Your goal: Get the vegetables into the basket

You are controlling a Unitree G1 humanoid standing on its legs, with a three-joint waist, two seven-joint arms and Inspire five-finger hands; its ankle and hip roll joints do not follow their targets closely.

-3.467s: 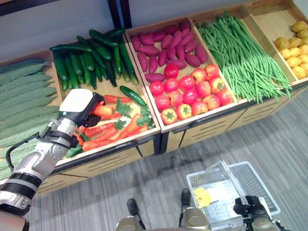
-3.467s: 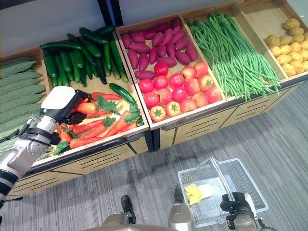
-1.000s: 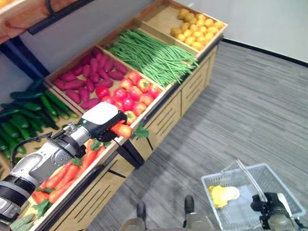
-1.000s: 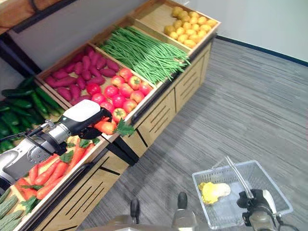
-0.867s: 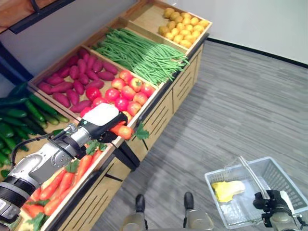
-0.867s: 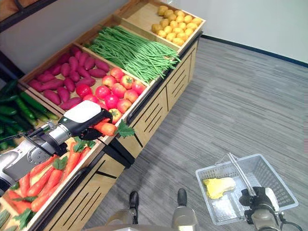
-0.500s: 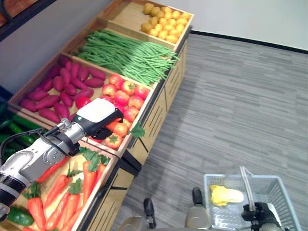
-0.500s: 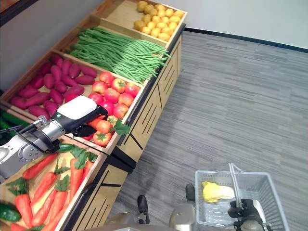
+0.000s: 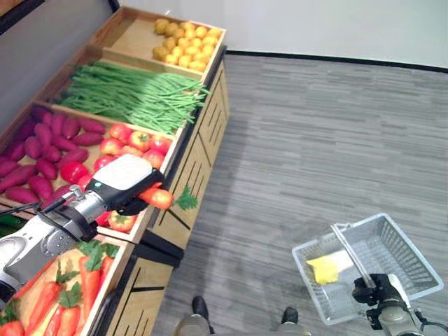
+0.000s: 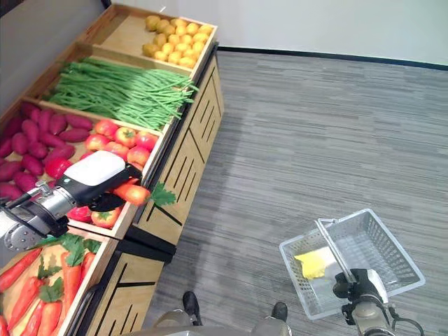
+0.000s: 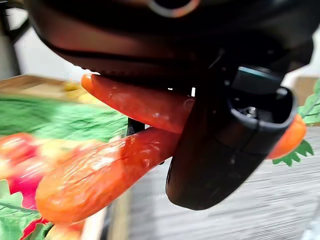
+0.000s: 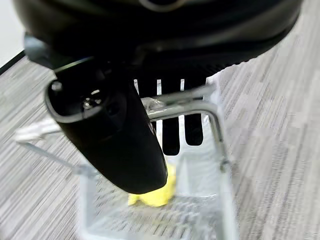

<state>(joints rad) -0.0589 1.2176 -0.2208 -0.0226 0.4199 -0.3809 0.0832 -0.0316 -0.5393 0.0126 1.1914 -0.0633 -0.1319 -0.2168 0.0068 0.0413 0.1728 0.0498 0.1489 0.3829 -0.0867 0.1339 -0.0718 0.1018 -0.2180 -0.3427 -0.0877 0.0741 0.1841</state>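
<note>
In the left eye view we see our left hand (image 9: 126, 185) at about eight o'clock, over the front edge of the tomato crate (image 9: 164, 150), with its fingers curled round carrots (image 9: 155, 197), one of whose green tops (image 9: 187, 199) sticks out past the crate's edge above the floor. At four o'clock our right hand (image 9: 381, 294) grips the handle (image 9: 348, 246) of the clear basket (image 9: 409, 255), which hangs above the grey floor (image 9: 315, 133) with a yellow vegetable (image 9: 327, 267) inside. The carrots and the basket are well apart. Running from nine o'clock up to eleven o'clock lie the purple sweet potatoes (image 9: 35, 147), tomatoes (image 9: 129, 140), green beans (image 9: 133, 94) and yellow potatoes (image 9: 183, 42); the carrot crate (image 9: 66, 301) sits at seven o'clock.

In the right eye view we find the same layout: the carrots in our left hand at nine o'clock, the basket with our right hand at five o'clock.

In the left wrist view we see two carrots side by side, clamped between the thumb (image 11: 225, 145) and the dark body of the hand, with tomatoes and beans blurred behind.

In the right wrist view our fingers (image 12: 170, 135) hook over the basket's handle, the thumb (image 12: 110, 135) in front of it; the yellow vegetable lies on the basket's bottom below.
</note>
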